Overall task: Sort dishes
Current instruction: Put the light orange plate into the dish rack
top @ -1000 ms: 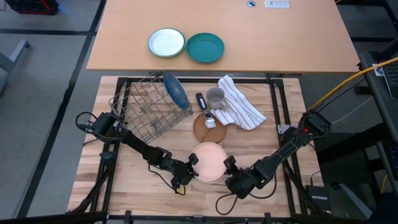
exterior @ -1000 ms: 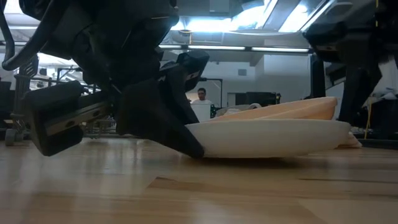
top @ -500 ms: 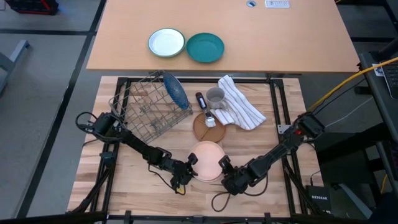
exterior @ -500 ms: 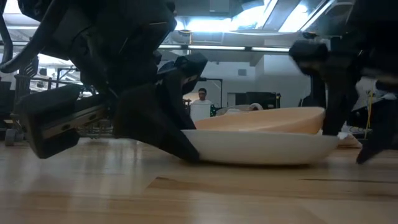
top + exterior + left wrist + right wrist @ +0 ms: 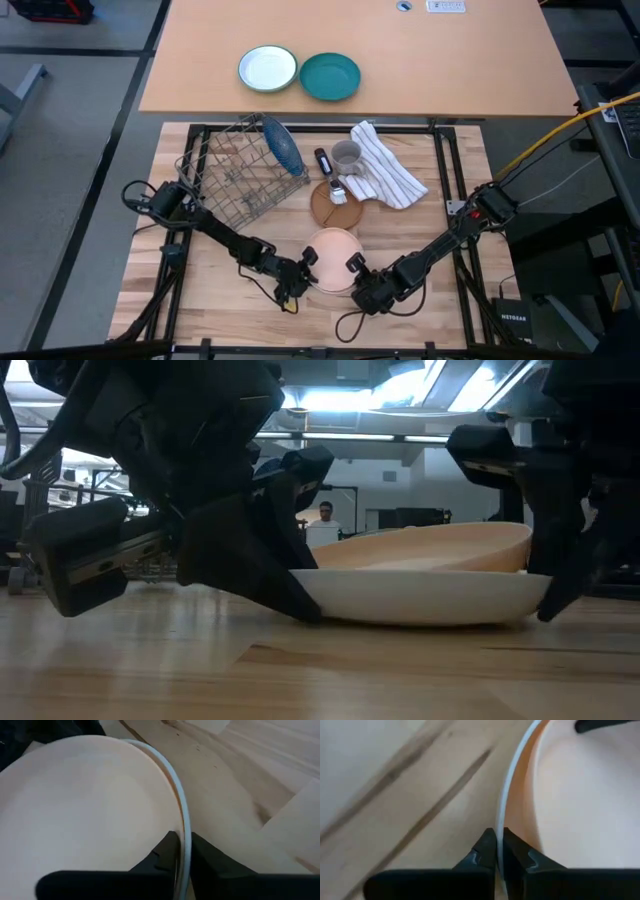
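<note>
The salmon-pink plate lies near the table's front middle, inside a pale plate that is on the wood. My left gripper is shut on both plates' left rims and my right gripper on the pale plate's right rim. The dark blue plate stands on edge in the wire rack. The brown wooden plate lies flat behind the pink one, with small items on it. My left gripper pinches both plates' left rims between its two fingers, one over the inside and one under the outside. It comes in low from the table's left. The pale plate's bottom is on the table. My right gripper pinches the plate's right rim between its two fingers, one on the inner side and one on the outer side. It comes in low from the table's right, opposite my left gripper.
A grey mug and a striped towel lie behind the wooden plate. On the far table are a white plate with a green rim and a teal plate. A person is in the room beyond.
My right gripper has moved toward the table's left, up to the pale plate's right rim, and has shut on it. The plate's raised right side has come down a little.
</note>
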Motion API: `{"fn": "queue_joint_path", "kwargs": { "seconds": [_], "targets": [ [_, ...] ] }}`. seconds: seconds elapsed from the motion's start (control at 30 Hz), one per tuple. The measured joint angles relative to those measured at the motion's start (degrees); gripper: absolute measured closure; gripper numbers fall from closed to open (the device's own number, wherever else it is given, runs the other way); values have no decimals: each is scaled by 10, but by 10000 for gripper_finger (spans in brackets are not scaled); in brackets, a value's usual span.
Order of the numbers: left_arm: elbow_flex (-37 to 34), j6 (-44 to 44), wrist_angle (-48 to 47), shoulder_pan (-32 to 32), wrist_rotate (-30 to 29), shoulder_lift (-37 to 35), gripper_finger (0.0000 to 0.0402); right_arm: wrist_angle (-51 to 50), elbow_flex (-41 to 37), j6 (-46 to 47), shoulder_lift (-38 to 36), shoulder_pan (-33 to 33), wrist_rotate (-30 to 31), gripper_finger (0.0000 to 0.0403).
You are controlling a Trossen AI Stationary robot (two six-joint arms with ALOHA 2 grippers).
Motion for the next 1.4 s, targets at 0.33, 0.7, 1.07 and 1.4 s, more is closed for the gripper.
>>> {"fn": "queue_joint_path", "kwargs": {
  "seconds": [0.33, 0.7, 1.07, 1.4],
  "targets": [
    [3, -57, 12, -23, -75, 0, 292, -32, 64, 14, 0, -3, -40, 391],
    [2, -72, 45, -62, -97, -36, 245, -86, 125, 14, -2, -2, -94, 393],
    [1, -169, 40, -71, -88, -72, 244, -154, 173, 14, -3, -1, -107, 393],
    [2, -203, 39, -100, -84, -79, 244, -160, 173, 13, -2, -2, -108, 393]
  ]
}}
